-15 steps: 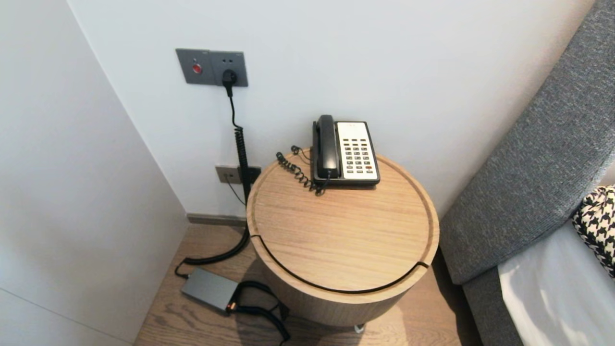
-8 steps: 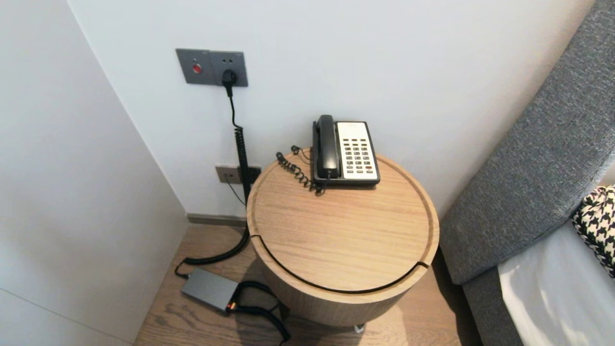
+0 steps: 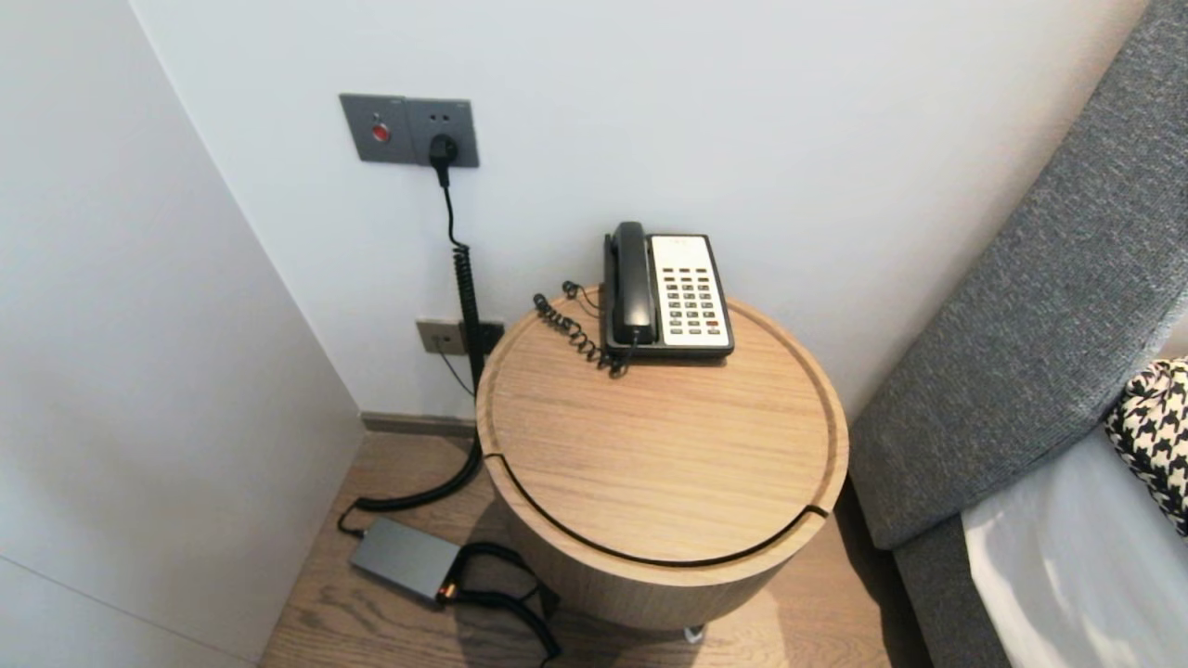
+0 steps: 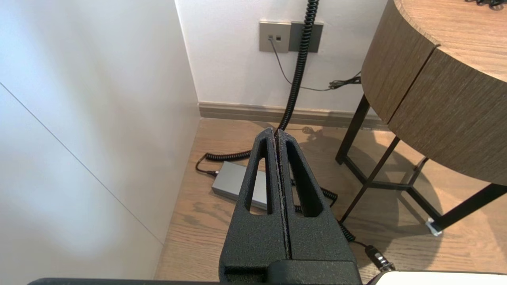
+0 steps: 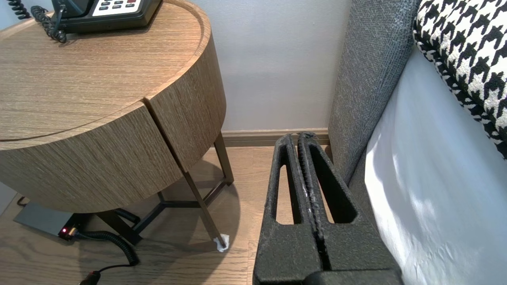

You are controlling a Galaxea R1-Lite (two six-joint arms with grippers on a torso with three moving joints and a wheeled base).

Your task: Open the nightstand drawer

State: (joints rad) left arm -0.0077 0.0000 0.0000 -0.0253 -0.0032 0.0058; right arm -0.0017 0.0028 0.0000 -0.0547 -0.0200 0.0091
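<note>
A black and white desk telephone stands at the back of a round wooden side table, its black handset resting in the cradle and its coiled cord lying to its left. Neither arm shows in the head view. My left gripper is shut and empty, in front of the table toward its left, above the floor. My right gripper is shut and empty too, in front of the gap between the table and the bed.
A grey power brick with black coiled cable lies on the wooden floor left of the table, plugged into a wall socket. A white wall panel closes the left side. A grey headboard and houndstooth pillow stand right.
</note>
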